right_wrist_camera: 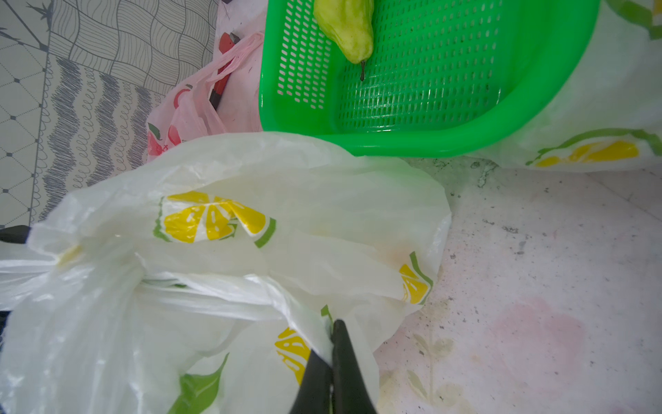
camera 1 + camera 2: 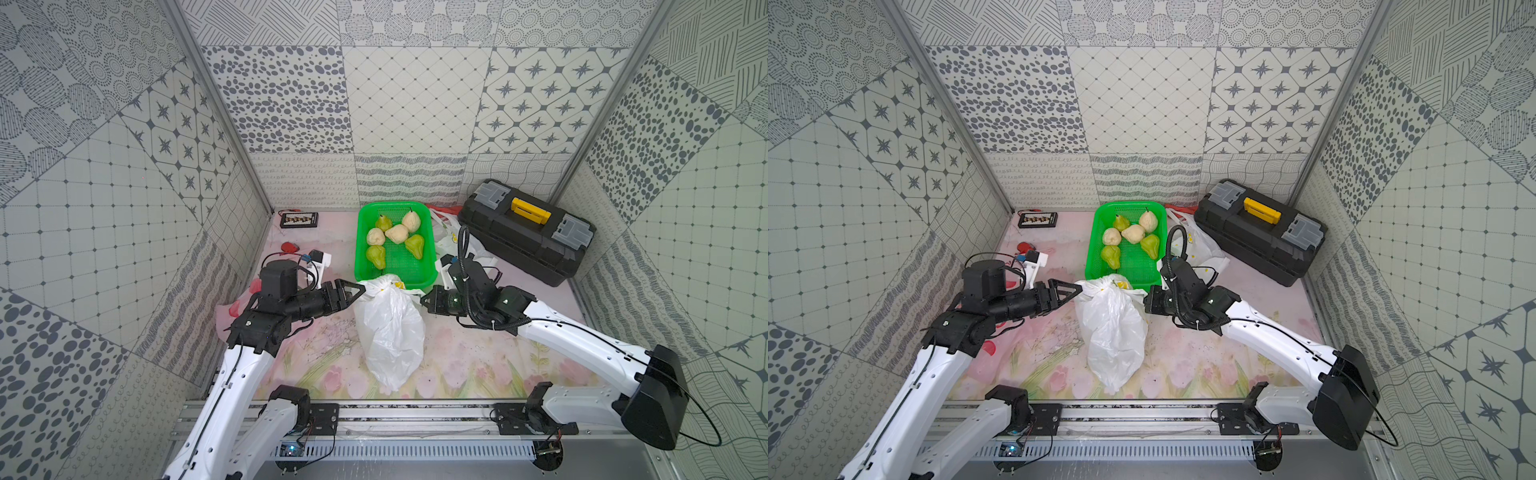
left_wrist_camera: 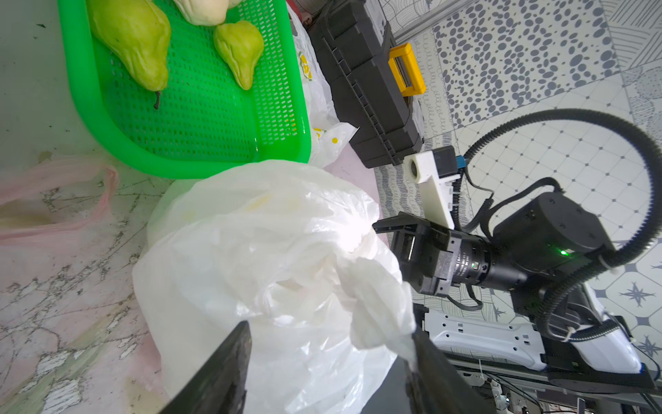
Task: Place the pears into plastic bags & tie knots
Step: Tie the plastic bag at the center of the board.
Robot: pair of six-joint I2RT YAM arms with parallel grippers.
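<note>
The white bag (image 2: 390,332) stands on the table (image 2: 478,353), just beside the green basket (image 2: 358,253) where six pears (image 2: 397,233) lie. The left gripper (image 3: 329,328) has its fingers wide apart at the bag's top. The right gripper (image 1: 335,324) has its fingers closed, pinching the bag's edge.

Patterned grey-white walls (image 2: 415,104), pink floral tabletop (image 2: 478,361)

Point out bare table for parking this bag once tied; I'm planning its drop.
Free: the front strip between the white bag, right arm and rail; also between basket and red object. Crowded: spare bags between basket and toolbox; pink bag under the left arm.
</note>
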